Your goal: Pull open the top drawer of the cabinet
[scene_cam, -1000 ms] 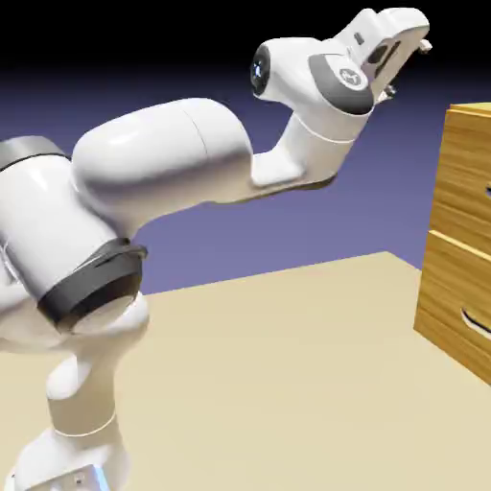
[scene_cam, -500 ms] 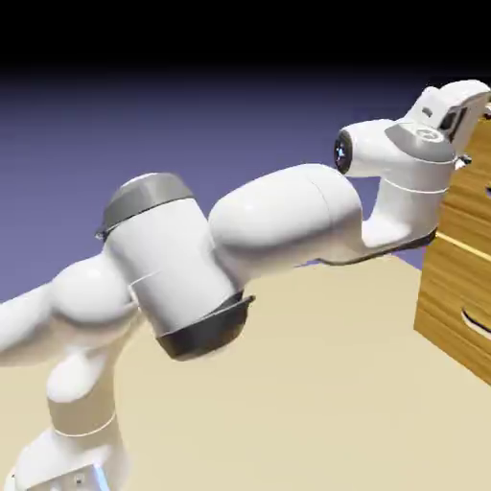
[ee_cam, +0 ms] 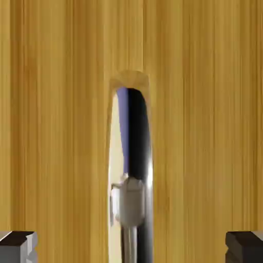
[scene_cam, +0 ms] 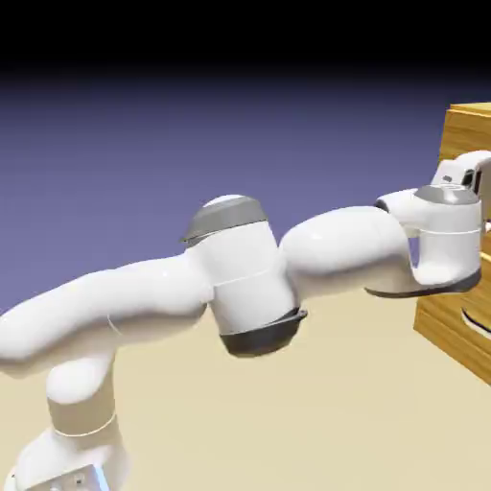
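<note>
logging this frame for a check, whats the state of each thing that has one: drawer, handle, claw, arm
top drawer: shut as far as the exterior view shows, front flush with the cabinet
handle: free, centred between the fingertips, not gripped
claw: open, tips wide apart either side of the handle
arm: stretched out low toward the cabinet front
lower drawer: shut

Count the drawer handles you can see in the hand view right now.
1. A shiny metal handle runs down the middle of the wood drawer front, centred between the two finger tips. Others may lie outside this close view.
</note>
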Available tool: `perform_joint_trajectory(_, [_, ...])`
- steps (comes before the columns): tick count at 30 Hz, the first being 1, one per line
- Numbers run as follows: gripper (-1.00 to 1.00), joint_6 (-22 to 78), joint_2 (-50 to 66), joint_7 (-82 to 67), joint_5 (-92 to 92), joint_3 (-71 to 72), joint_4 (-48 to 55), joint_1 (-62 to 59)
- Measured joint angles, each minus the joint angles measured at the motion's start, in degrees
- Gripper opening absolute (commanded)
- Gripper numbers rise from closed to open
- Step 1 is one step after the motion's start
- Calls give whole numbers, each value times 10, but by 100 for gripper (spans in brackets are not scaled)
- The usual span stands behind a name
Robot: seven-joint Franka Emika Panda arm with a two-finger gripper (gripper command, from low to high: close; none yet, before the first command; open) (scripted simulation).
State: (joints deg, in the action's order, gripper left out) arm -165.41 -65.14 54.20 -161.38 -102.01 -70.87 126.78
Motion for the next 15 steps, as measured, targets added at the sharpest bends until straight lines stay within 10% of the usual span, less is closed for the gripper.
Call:
perform_joint_trajectory(2, [0,-14,-9,-14,10,-12,42,28])
perform_joint_trajectory(3, [-100,-20,-12,-20,14,-17,58,40])
perform_joint_trajectory(15, [-100,53,23,36,-30,50,-149,-103])
